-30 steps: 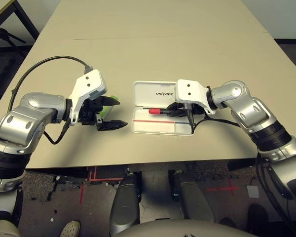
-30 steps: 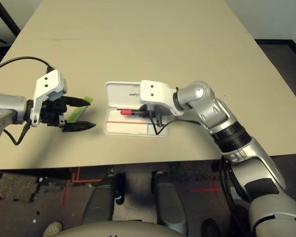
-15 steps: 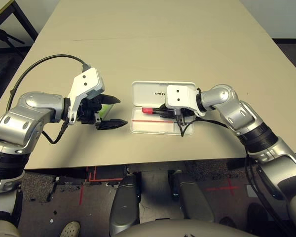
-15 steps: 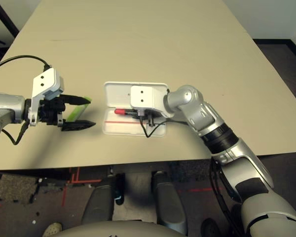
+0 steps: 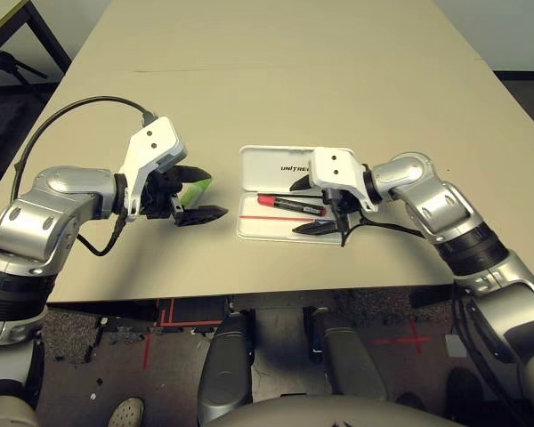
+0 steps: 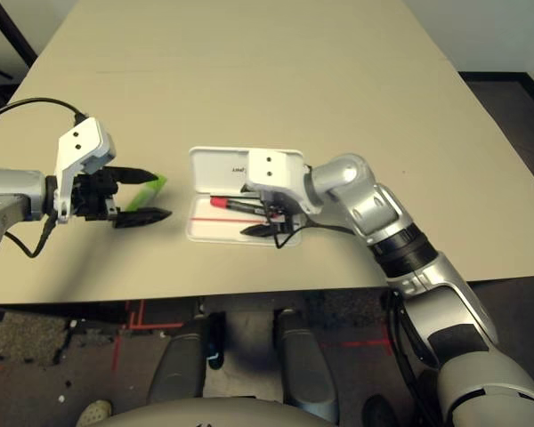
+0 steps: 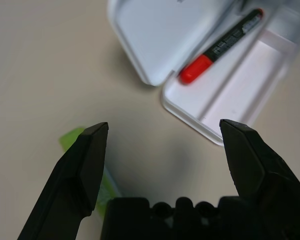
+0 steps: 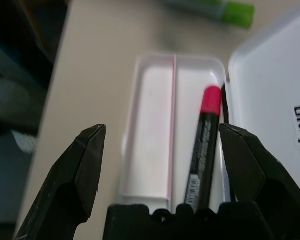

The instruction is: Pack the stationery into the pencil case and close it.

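The white pencil case point(image 5: 289, 166) lies open mid-table, lid flat behind the tray. The red marker point(image 5: 289, 202) with its black section lies in the tray's rear compartment. My right gripper point(image 5: 304, 206) hangs open over the tray's right end, one finger on each side of the marker's black end, not gripping it. The marker point(image 8: 202, 140) lies free between the fingers in the right wrist view. Left of the case, the light-green highlighter point(image 5: 196, 189) lies on the table. My left gripper point(image 5: 209, 192) is open around it, and the stick point(image 7: 72, 140) lies partly under one finger.
The tray's front compartment point(image 8: 150, 125), past the red stripe, holds nothing. Bare tan tabletop point(image 5: 276, 80) stretches behind the case. The table's front edge point(image 5: 276, 292) runs close below both grippers. A black cable point(image 5: 89, 111) loops off the left wrist.
My right gripper opened and let go of the red marker, which now lies in the tray. It then drew back a little to the right. The left gripper edged closer over the highlighter.
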{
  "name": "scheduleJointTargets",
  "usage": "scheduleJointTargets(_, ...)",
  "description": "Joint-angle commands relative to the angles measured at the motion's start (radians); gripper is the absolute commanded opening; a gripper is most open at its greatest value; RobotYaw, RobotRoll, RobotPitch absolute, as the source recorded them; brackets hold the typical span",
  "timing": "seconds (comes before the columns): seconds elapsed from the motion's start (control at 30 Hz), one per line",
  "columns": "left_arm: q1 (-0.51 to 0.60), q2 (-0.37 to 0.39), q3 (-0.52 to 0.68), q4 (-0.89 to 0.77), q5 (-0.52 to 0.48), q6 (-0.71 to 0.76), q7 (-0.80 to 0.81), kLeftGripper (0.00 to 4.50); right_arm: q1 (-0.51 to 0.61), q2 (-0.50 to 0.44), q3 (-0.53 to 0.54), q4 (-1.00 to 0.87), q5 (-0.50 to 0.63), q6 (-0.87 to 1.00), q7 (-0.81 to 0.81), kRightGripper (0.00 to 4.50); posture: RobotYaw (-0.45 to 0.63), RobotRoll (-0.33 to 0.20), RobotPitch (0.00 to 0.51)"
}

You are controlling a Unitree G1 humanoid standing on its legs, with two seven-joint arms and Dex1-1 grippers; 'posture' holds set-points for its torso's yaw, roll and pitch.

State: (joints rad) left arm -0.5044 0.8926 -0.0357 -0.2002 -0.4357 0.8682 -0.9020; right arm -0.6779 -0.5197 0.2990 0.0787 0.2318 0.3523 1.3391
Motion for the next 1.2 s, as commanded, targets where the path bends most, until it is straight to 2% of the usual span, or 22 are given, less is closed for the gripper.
scheduleJointTargets(0.03, -0.019, -0.020, 0.024, 0.037, 0.024, 0.054, 0.072, 4.50, 0.029, -0.023, -0.061, -0.020, 0.094, -0.022, 0.067, 4.48, 0.04, 0.000, 0.171)
scheduleJointTargets(0.2, -0.051, -0.038, 0.005, 0.085, 0.052, 0.128, 0.153, 4.50, 0.065, -0.079, -0.148, 0.007, 0.198, -0.042, 0.164, 4.48, 0.03, 0.000, 0.167)
scheduleJointTargets(0.33, -0.105, -0.052, -0.027, 0.166, 0.091, 0.242, 0.221, 4.50, 0.074, -0.141, -0.182, 0.061, 0.186, -0.087, 0.194, 4.48, 0.03, 0.000, 0.166)
scheduleJointTargets(0.5, -0.140, -0.058, -0.067, 0.204, 0.101, 0.300, 0.220, 4.50, 0.089, -0.168, -0.200, 0.083, 0.189, -0.117, 0.197, 4.48, 0.01, 0.000, 0.166)
scheduleJointTargets(0.97, -0.167, -0.067, -0.193, 0.274, 0.134, 0.295, 0.177, 4.50, 0.187, -0.184, -0.255, 0.020, 0.243, -0.127, 0.181, 4.48, -0.04, 0.000, 0.176)
scheduleJointTargets(1.07, -0.161, -0.069, -0.198, 0.303, 0.147, 0.278, 0.172, 3.91, 0.201, -0.189, -0.268, 0.028, 0.245, -0.142, 0.188, 4.50, -0.04, 0.000, 0.180)
scheduleJointTargets(1.2, -0.152, -0.069, -0.206, 0.329, 0.170, 0.257, 0.173, 2.37, 0.200, -0.188, -0.267, 0.031, 0.241, -0.143, 0.178, 4.50, -0.04, 0.000, 0.181)
